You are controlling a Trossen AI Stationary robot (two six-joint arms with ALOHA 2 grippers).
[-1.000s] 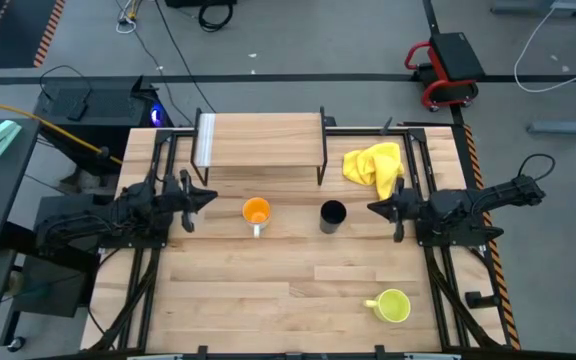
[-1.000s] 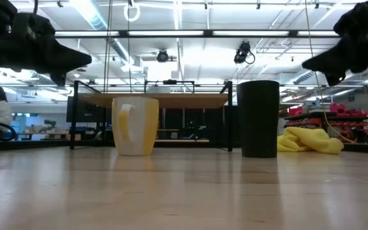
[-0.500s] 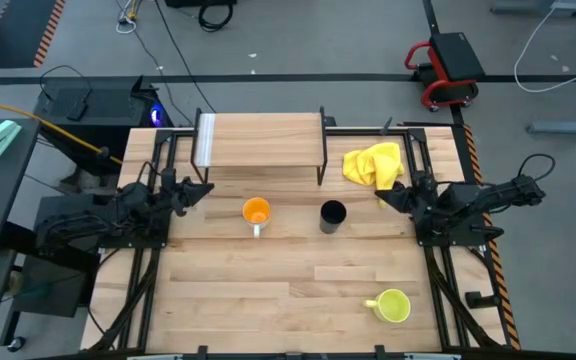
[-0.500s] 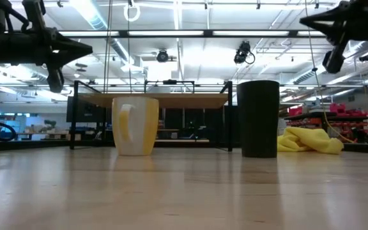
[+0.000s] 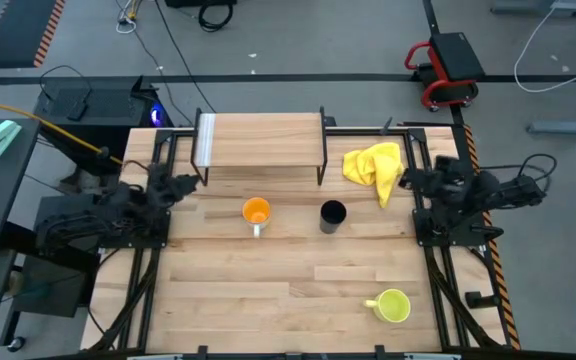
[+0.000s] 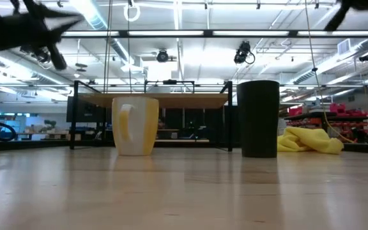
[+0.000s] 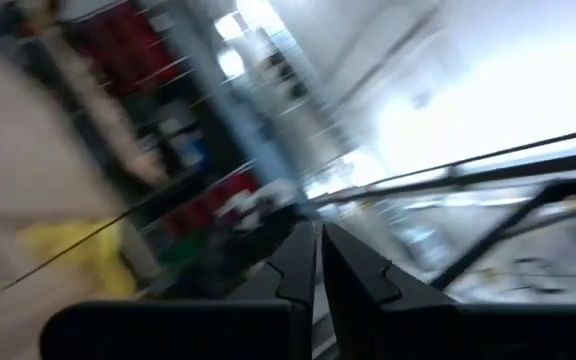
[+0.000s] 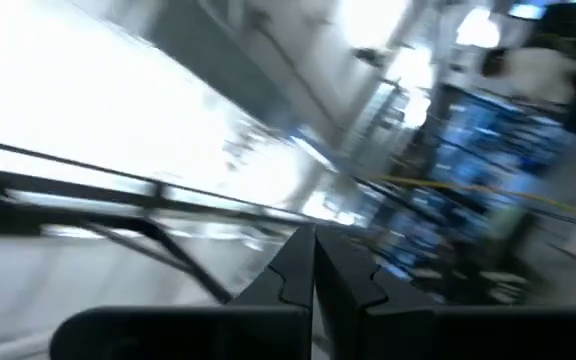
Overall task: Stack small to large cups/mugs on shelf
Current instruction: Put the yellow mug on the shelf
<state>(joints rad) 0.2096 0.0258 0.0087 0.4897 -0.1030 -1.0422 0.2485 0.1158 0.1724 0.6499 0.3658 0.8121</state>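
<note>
Three cups stand upright on their bases on the table. The orange-inside mug [image 5: 256, 212] [image 6: 135, 125] and the taller black cup [image 5: 333, 214] [image 6: 258, 118] are in front of the shelf [image 5: 260, 136] [image 6: 152, 101]. The yellow-green mug [image 5: 392, 306] is near the near right corner. My left gripper [image 5: 184, 186] [image 7: 318, 240] is shut, raised by the table's left side, left of the orange mug. My right gripper [image 5: 408, 180] [image 8: 315, 245] is shut, raised by the right side, right of the black cup. Both wrist views point up into the room.
A crumpled yellow cloth [image 5: 373, 165] [image 6: 308, 140] lies right of the shelf, close to my right gripper. Black frame rails run along the table's left [image 5: 154, 170] and right [image 5: 423, 165] sides. Bare tabletop [image 5: 288, 280] stretches between the cups and the near edge.
Both arms have drawn back from the cups. The left gripper moved toward the table's left edge and the right gripper toward the right edge. Both rose and tipped upward, nearly leaving the top of the low view. The cups stayed put.
</note>
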